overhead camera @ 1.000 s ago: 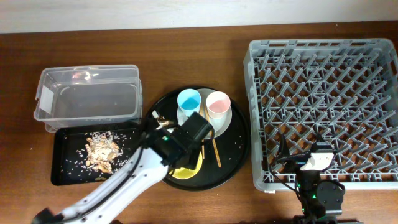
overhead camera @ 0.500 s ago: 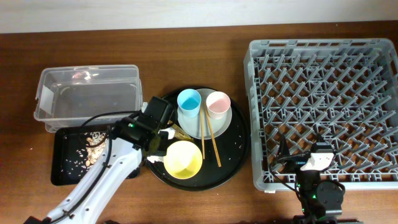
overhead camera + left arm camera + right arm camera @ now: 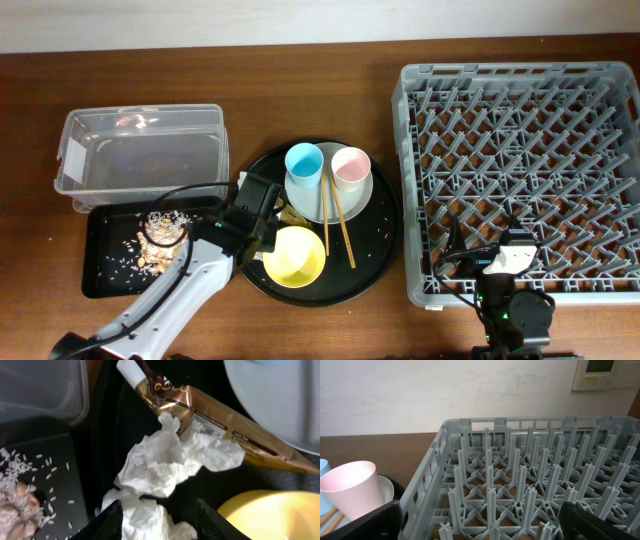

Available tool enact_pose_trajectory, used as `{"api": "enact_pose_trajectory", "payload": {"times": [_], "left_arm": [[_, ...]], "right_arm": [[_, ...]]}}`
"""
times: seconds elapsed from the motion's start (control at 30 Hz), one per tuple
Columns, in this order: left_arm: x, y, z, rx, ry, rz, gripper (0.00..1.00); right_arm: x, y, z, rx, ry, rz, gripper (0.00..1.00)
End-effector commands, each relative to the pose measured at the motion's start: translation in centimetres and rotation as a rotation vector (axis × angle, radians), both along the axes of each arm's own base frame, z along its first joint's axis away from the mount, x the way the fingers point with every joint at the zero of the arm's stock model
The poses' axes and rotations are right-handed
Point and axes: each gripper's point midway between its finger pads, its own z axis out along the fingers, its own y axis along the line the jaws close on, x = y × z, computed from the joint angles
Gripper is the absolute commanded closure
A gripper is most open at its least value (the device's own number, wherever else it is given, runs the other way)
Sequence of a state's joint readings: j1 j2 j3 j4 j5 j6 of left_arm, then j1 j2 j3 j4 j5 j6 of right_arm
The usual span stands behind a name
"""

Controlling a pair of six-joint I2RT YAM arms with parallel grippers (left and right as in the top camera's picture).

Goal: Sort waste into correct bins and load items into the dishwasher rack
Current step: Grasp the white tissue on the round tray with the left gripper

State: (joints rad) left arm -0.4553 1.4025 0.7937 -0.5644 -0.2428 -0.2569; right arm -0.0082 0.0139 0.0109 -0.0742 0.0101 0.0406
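- Overhead: the left gripper (image 3: 258,222) is at the left rim of the round black tray (image 3: 385,235), centre frame, beside the yellow bowl (image 3: 293,255). The dishwasher rack (image 3: 520,170) fills the right side, with the right gripper (image 3: 512,258) at its lower edge.
- Left wrist: the jaws stand partway apart with crumpled white tissue (image 3: 160,462) reaching between them at bottom centre; I cannot tell whether it is pinched. The gold foil wrapper (image 3: 215,420) lies just above.
- Right wrist: the jaws are spread wide and hold nothing. The rack's pegs are ahead and the pink cup (image 3: 350,490) is at lower left.

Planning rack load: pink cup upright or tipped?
Upright: pink cup stands mouth-up on the plate, round rim facing the overhead camera.
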Motion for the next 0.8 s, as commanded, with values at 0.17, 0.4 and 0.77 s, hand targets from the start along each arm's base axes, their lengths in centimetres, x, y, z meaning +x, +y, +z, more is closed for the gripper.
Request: {"api": "enact_pose_trajectory", "payload": {"times": [0.17,0.4,0.77], "left_arm": [[1.0,0.9,-0.6,0.041,-0.079,0.008,0.52],[1.3,0.1,-2.1,0.013,-0.062,-0.007,0.51],[1.5,-0.6,-4.3,0.003,-0.017,-0.02,0.55]], "right_arm": [[0.0,-0.2,-0.2,-0.007,0.003,-0.006,0.02],[0.0,-0.2,-0.2,-0.007,0.003,-0.006,0.02],[0.0,-0.2,-0.2,-0.007,0.003,-0.006,0.02]]}}
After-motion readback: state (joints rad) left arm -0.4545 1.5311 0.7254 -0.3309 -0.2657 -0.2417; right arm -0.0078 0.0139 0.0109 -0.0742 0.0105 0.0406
